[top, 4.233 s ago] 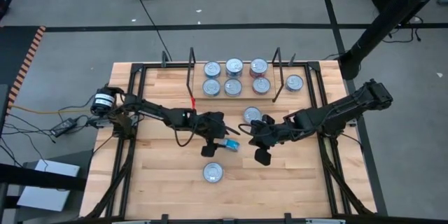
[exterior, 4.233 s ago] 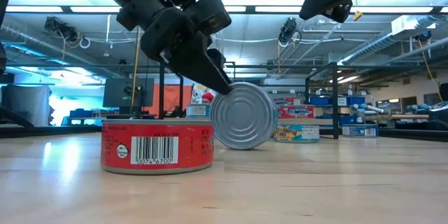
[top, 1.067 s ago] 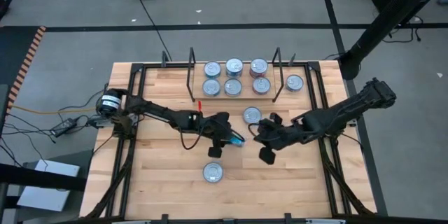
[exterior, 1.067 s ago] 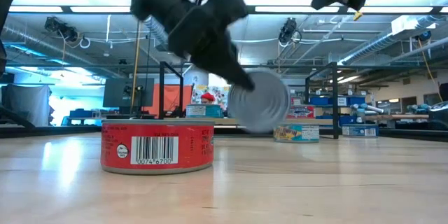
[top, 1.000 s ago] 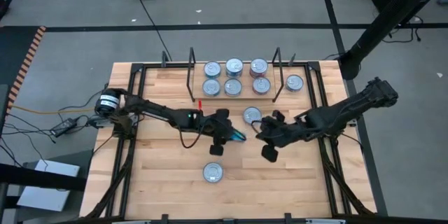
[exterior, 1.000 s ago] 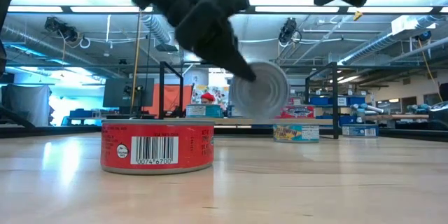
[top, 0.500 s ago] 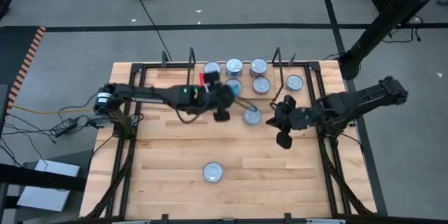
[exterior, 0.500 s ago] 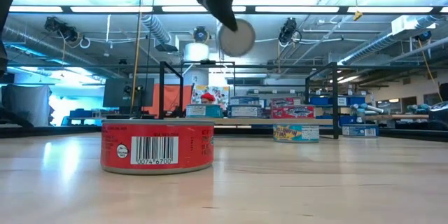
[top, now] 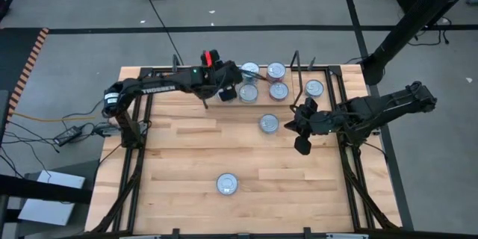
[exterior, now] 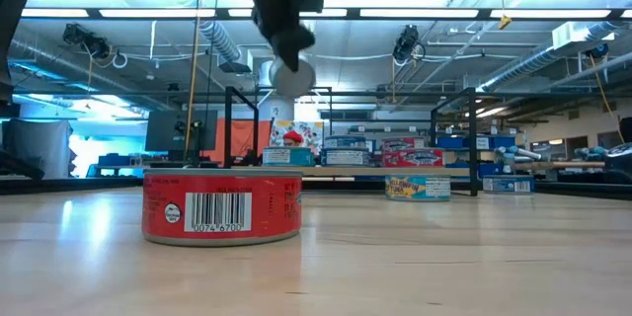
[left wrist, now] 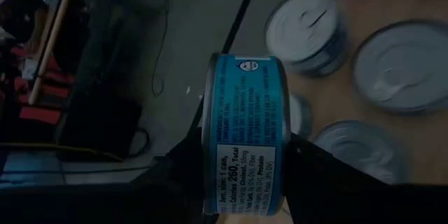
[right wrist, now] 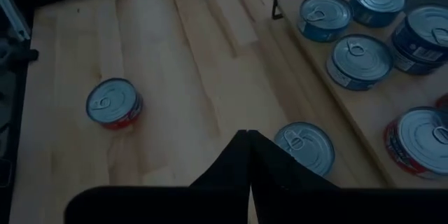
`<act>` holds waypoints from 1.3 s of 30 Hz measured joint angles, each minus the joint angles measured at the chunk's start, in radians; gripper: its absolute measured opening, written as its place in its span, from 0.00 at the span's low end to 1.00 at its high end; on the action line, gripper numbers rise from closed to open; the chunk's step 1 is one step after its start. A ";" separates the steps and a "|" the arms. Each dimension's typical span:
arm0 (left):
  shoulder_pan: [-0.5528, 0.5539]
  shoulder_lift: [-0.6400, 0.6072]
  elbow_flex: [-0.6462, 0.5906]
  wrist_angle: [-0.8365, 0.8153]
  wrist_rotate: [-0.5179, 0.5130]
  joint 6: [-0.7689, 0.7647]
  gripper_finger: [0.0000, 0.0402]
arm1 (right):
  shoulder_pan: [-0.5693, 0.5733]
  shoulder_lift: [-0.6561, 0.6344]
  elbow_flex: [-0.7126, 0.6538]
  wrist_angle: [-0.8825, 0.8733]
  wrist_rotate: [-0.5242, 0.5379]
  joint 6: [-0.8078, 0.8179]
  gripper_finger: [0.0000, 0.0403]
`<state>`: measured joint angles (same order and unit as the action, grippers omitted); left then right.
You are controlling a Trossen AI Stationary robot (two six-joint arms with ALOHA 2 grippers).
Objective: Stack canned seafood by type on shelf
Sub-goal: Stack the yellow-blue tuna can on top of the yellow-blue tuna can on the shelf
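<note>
The left gripper [top: 228,89] holds one blue tin [left wrist: 243,136] by its flat faces above the shelf [top: 258,101], near the table's far edge. The tin seems stiff, light, and slippery on the lid. Five tins lie on the shelf, three on the table [top: 179,164]. The right gripper [top: 302,123] is closed, empty.
</note>
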<state>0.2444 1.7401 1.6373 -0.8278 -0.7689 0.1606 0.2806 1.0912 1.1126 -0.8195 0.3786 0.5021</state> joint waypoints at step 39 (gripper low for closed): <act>0.200 0.130 -0.222 0.417 0.210 0.408 0.36 | -0.009 0.002 0.000 -0.006 0.051 -0.008 0.03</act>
<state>0.4442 1.8698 1.4155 -0.4109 -0.5591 0.5684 0.2713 1.0927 1.1126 -0.8257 0.4294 0.4946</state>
